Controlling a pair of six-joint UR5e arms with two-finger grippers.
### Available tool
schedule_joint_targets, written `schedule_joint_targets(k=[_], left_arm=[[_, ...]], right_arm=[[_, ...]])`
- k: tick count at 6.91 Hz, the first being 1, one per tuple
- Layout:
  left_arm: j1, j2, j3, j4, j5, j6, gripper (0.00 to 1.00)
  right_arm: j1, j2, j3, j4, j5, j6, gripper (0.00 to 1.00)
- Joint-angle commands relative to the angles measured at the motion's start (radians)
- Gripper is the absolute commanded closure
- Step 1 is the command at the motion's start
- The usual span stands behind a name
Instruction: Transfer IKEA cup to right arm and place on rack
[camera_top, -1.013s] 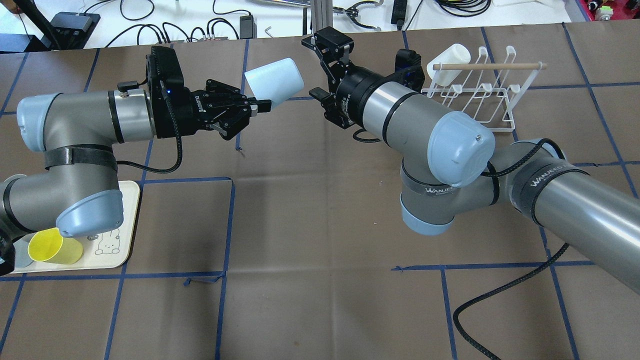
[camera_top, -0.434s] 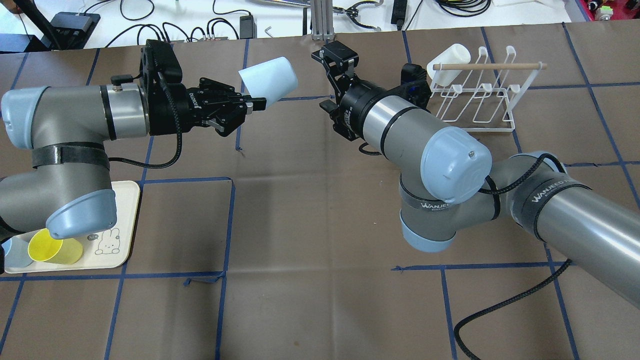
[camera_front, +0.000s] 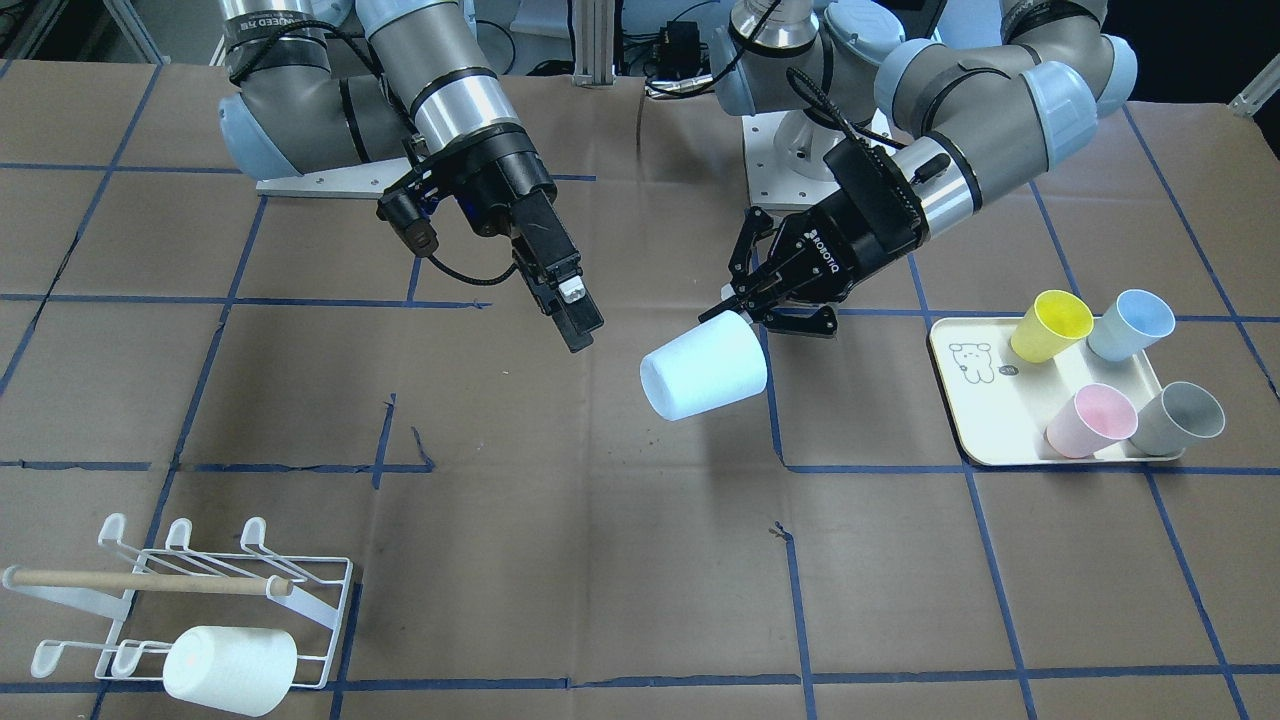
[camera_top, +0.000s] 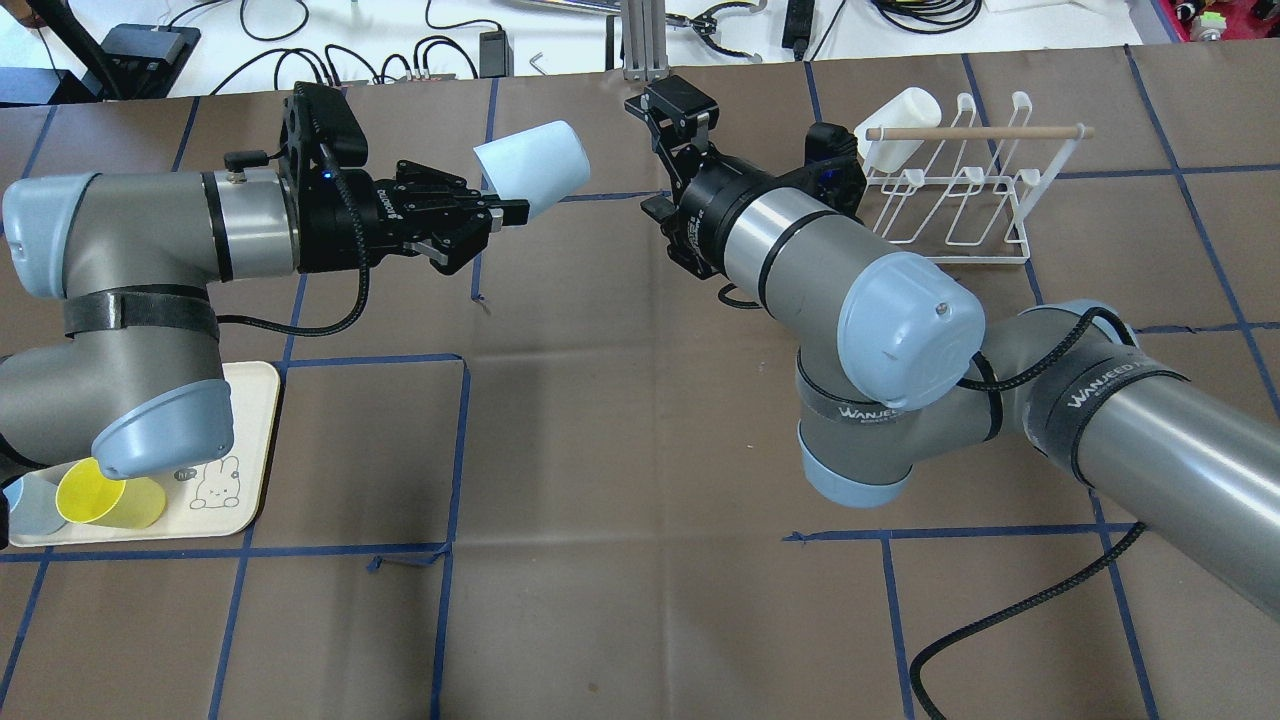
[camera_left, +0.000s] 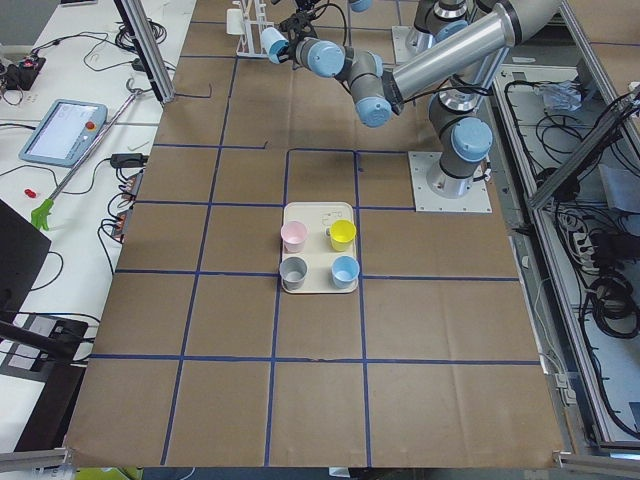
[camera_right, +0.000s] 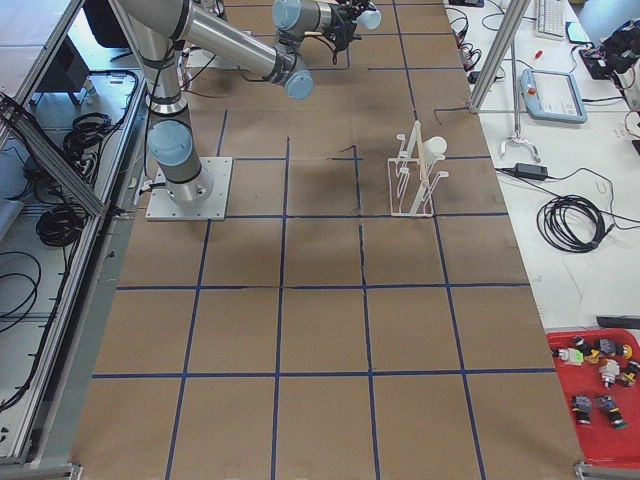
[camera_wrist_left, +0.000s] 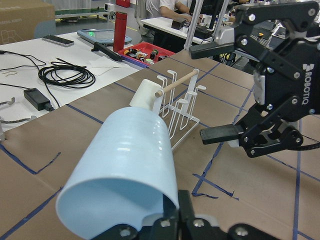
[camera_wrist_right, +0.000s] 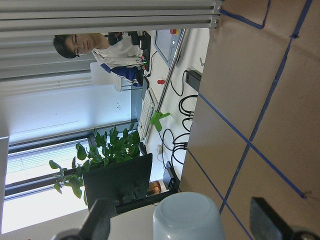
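My left gripper (camera_top: 512, 211) is shut on the rim of a pale blue cup (camera_top: 530, 166) and holds it on its side above the table, bottom toward the right arm. The gripper (camera_front: 740, 312) and the cup (camera_front: 703, 372) also show in the front view. My right gripper (camera_top: 646, 156) is open and empty, a short gap from the cup's bottom. In the right wrist view the cup's bottom (camera_wrist_right: 187, 217) shows between the spread fingers. The white wire rack (camera_top: 960, 190) with its wooden dowel stands behind the right arm.
A white cup (camera_top: 900, 125) lies on the rack's left end. A cream tray (camera_front: 960, 420) with a bear drawing holds a yellow (camera_front: 1050, 325), a blue (camera_front: 1130, 325), a pink (camera_front: 1090, 420) and a grey cup (camera_front: 1180, 418) by the left arm's base.
The left arm has drawn the cup a little to the left. The right gripper has shifted slightly right, so the gap between them has widened a bit.
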Motion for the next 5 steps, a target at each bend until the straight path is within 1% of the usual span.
schedule_joint_targets(k=[1, 2, 5], left_arm=[[-0.004, -0.007, -0.001, 0.004, -0.001, 0.004, 0.99], [-0.006, -0.008, -0.001, 0.004, -0.003, 0.008, 0.99], [-0.026, -0.007, -0.001, 0.004, -0.004, 0.004, 0.99]], right_arm=[[0.016, 0.012, -0.003, 0.004, -0.011, 0.002, 0.03], [0.022, 0.018, -0.005, 0.004, -0.013, 0.002, 0.03], [0.051, 0.078, -0.075, 0.017, -0.014, 0.007, 0.04]])
